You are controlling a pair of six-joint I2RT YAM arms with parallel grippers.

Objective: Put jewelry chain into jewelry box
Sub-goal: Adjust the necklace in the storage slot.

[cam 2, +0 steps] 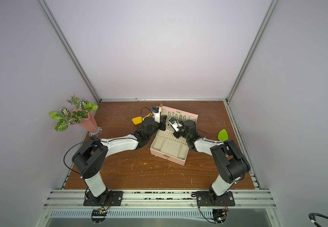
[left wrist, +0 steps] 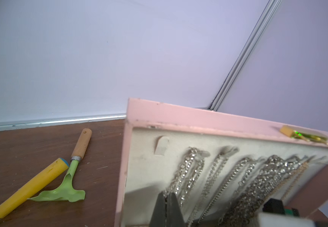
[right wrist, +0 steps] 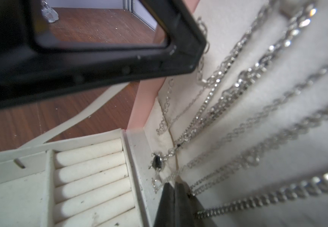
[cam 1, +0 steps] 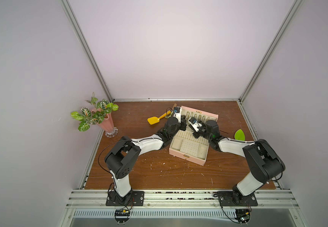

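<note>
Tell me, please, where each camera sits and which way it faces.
Top view: high at the front, looking down on the open pink hinged jewelry box; left arm and right arm show.
Top view: alongside, same box.
Left wrist: faces silver chains hanging in the lid; shut left gripper shows.
Right wrist: same chains; shut right gripper shows.

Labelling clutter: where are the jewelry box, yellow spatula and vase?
Jewelry box (cam 1: 195,160): a top view, pink front wall.
Spatula (cam 1: 153,120): a top view, blade.
Vase (cam 1: 105,125): a top view, pink body.
</note>
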